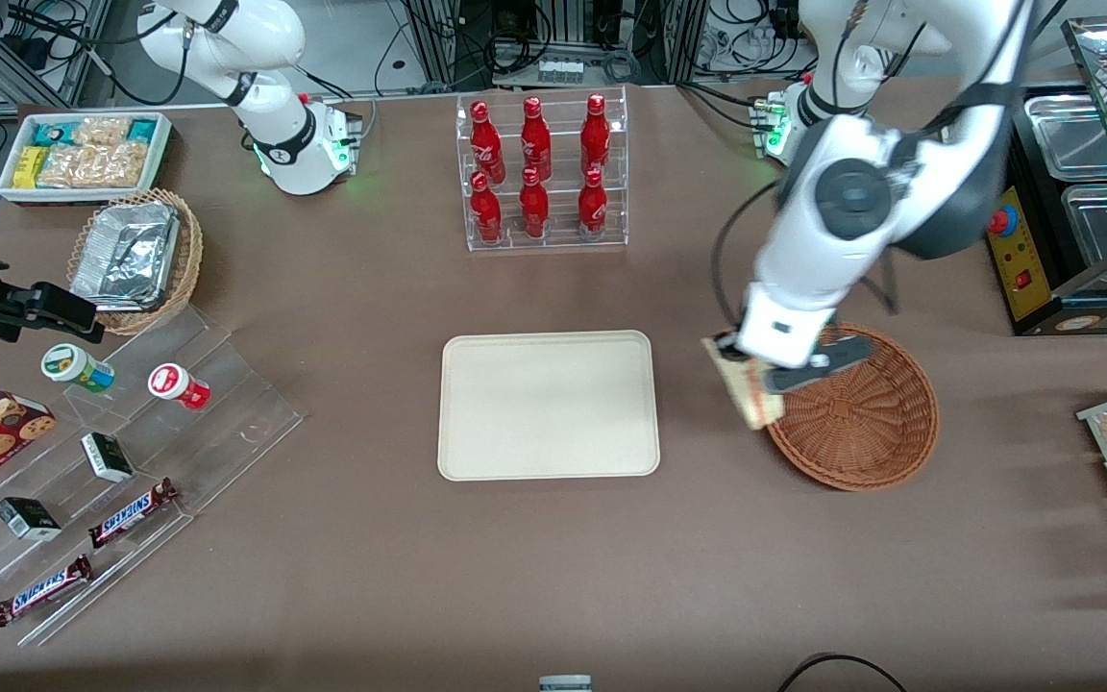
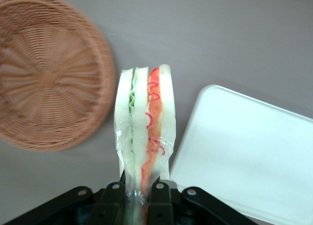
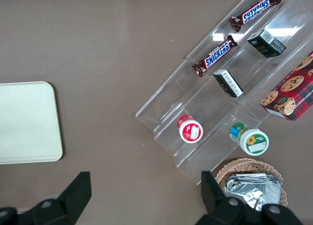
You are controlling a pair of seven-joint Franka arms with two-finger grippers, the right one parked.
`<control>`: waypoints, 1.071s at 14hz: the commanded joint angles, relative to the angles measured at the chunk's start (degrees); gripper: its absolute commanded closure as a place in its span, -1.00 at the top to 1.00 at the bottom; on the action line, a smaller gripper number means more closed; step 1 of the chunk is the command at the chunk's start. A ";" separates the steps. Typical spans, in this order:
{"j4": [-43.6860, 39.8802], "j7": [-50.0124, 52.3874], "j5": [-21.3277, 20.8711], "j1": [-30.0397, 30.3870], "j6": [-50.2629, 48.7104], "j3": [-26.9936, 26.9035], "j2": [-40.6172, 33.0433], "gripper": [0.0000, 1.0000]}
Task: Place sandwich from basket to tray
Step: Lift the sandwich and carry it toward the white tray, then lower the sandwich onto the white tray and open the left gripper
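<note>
My left gripper [image 1: 755, 370] is shut on the sandwich [image 1: 744, 389], a plastic-wrapped wedge of white bread with a red-orange and green filling stripe [image 2: 145, 132]. It hangs in the air over the rim of the reddish-brown wicker basket [image 1: 861, 413], at the edge closest to the tray. The basket [image 2: 46, 73] holds nothing that I can see. The cream tray [image 1: 549, 404] lies flat on the table toward the parked arm's end from the basket, with a strip of bare table between them. Its corner [image 2: 244, 146] shows beside the held sandwich. The black fingers [image 2: 113, 198] pinch the wrapper's narrow end.
A clear rack of red bottles [image 1: 541, 173] stands farther from the front camera than the tray. A tiered acrylic stand [image 1: 111, 452] with snacks, a tan foil-tray basket [image 1: 135, 255] and a white snack bin [image 1: 83, 154] lie toward the parked arm's end. A metal appliance [image 1: 1082, 202] stands at the working arm's end.
</note>
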State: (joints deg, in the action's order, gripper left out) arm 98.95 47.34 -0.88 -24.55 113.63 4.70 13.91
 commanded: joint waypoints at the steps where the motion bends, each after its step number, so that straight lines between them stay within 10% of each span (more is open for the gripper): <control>1: -12.70 0.83 -0.61 -8.20 -1.40 -0.83 11.29 -1.00; 15: -18.70 -0.05 -3.51 -19.75 15.47 -1.00 32.14 -1.00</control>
State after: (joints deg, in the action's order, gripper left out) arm 82.19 47.51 -3.58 -43.04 127.94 4.50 43.98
